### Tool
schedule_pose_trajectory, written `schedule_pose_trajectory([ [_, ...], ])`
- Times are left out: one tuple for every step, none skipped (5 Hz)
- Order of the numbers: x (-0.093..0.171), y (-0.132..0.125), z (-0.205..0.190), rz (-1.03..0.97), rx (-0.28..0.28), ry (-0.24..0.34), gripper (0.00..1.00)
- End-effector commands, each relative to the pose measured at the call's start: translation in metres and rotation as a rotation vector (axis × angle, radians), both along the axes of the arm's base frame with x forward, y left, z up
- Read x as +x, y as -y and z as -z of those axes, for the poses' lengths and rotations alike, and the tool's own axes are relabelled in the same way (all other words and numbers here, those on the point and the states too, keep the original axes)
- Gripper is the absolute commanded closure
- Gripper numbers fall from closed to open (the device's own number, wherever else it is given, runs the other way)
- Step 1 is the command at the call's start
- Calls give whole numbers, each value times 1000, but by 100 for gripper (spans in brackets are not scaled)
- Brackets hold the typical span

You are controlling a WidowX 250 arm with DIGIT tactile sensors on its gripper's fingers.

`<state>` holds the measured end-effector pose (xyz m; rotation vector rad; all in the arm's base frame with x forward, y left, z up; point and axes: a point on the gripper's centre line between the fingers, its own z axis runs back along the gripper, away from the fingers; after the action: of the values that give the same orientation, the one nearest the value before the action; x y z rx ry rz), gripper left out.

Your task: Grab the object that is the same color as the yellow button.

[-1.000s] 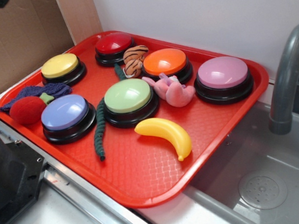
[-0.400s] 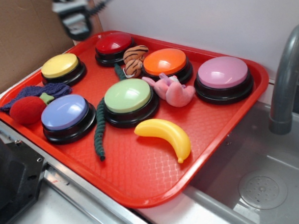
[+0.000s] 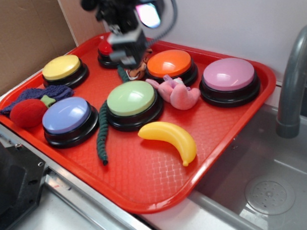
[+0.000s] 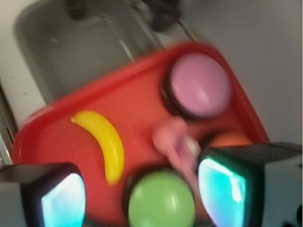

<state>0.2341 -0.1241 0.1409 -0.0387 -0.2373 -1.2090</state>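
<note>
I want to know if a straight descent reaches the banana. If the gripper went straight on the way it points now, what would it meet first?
Probably not the banana. The gripper looks aimed near the green button and the pink plush toy; one of those likely comes first. Depth is unclear, since the wrist view is blurred.

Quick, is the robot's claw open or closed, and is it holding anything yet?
Gripper: open, holding nothing. In the wrist view the fingers stand wide apart, above the tray, and the banana lies untouched.
</note>
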Motion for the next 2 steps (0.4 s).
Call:
schedule_pose_trajectory([
  [-18,28,28,448,22,7,0],
  [-20,25,53,532,-35,5,0],
])
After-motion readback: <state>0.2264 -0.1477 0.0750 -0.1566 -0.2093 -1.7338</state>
